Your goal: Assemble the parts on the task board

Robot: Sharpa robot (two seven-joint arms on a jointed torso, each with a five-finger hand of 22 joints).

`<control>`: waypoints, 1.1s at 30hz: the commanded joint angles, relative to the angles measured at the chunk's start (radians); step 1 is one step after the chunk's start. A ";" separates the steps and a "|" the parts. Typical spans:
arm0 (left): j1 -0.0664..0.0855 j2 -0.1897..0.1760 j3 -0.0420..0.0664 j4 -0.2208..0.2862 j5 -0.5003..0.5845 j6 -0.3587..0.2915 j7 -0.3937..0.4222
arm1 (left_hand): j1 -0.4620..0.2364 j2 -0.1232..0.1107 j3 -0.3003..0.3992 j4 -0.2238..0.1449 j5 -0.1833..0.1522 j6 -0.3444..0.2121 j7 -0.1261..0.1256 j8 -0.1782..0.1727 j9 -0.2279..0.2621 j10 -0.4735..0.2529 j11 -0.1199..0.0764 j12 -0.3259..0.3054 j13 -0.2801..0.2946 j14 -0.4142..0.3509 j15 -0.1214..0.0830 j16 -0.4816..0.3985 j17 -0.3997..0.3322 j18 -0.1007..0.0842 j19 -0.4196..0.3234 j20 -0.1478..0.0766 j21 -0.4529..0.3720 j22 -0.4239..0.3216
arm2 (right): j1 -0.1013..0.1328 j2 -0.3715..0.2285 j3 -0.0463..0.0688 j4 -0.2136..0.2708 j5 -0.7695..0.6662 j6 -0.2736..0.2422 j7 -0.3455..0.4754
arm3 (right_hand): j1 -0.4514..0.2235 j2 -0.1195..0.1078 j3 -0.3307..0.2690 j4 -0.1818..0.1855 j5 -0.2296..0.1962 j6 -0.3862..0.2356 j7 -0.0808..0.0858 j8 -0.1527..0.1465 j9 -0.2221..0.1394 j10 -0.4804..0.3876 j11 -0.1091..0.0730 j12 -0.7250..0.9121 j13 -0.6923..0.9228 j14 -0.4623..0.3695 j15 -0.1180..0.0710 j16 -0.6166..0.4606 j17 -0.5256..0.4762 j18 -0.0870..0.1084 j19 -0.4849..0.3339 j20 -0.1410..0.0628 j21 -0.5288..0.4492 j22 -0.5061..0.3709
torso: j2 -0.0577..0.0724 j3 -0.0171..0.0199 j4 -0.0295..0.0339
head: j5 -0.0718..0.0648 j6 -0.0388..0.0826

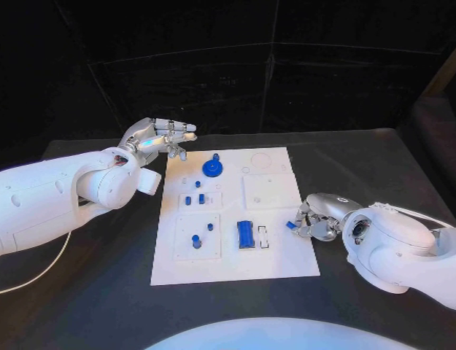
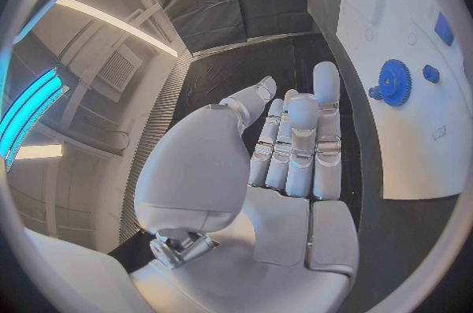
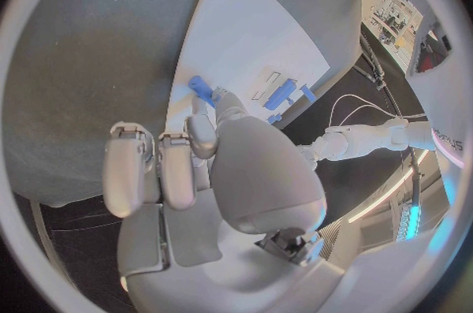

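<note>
The white task board (image 1: 238,270) lies in the middle of the table. My right hand (image 1: 314,219) sits at the board's right edge and pinches a small blue part (image 1: 290,226) between thumb and a finger; the right wrist view shows that part (image 3: 200,85) at the fingertips, just over the board's edge (image 3: 256,21). On the board are a blue gear (image 1: 213,168), a long blue block (image 1: 246,234) and several small blue pegs (image 1: 194,199). My left hand (image 1: 160,137) is raised off the board's far left corner, fingers straight and close together, holding nothing.
The left wrist view has my left hand (image 2: 286,147) beside the board (image 2: 394,147), with the gear (image 2: 394,82) and a peg (image 2: 430,73) beyond the fingertips. Black table surrounds the board. A white cable (image 1: 22,281) runs along the left side.
</note>
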 commanded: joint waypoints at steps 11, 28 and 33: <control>0.002 0.001 0.001 0.001 0.003 0.010 0.002 | 0.002 0.008 -0.005 0.001 0.003 0.001 0.003 0.003 0.001 -0.006 0.000 0.004 0.001 -0.007 -0.003 -0.002 -0.001 0.014 -0.007 0.001 -0.005 -0.001 | 0.001 0.017 0.001 0.026 0.185 -0.136 0.045 | -0.060 -0.063 0.057 0.036 0.002 0.036 -0.004 -0.028 -0.008 0.018 -0.002 0.007 0.012 0.064 -0.004 0.003 0.074 -0.004 0.009 0.002 0.005 0.036 | 0.001 -0.0011 -0.0004 | 0.007 -0.004; 0.002 0.002 0.001 0.002 0.003 0.012 0.001 | 0.004 0.009 -0.005 0.000 0.002 0.001 0.004 0.004 0.001 -0.007 0.000 0.005 0.001 -0.007 -0.003 -0.001 -0.001 0.014 -0.007 0.000 -0.005 -0.001 | 0.001 0.080 0.001 -0.010 0.339 -0.086 0.050 | -0.138 -0.097 0.048 0.084 0.023 0.068 -0.009 -0.038 -0.009 0.031 -0.005 0.018 0.021 0.065 -0.005 0.005 0.079 -0.005 0.011 0.002 0.006 0.039 | 0.000 -0.0011 -0.0025 | 0.008 -0.006; 0.002 0.003 0.001 0.002 0.003 0.012 0.002 | 0.002 0.009 -0.007 0.001 0.002 0.001 0.004 0.004 0.001 -0.008 0.000 0.006 0.001 -0.007 -0.003 0.000 -0.001 0.014 -0.007 0.001 -0.005 -0.002 | 0.001 0.098 0.001 -0.024 0.351 -0.090 0.044 | -0.158 -0.097 0.042 0.097 0.021 0.081 -0.014 -0.036 -0.006 0.035 -0.008 0.021 0.024 0.066 -0.008 0.006 0.080 -0.005 0.011 0.000 0.006 0.039 | 0.001 -0.0005 0.0012 | 0.005 -0.005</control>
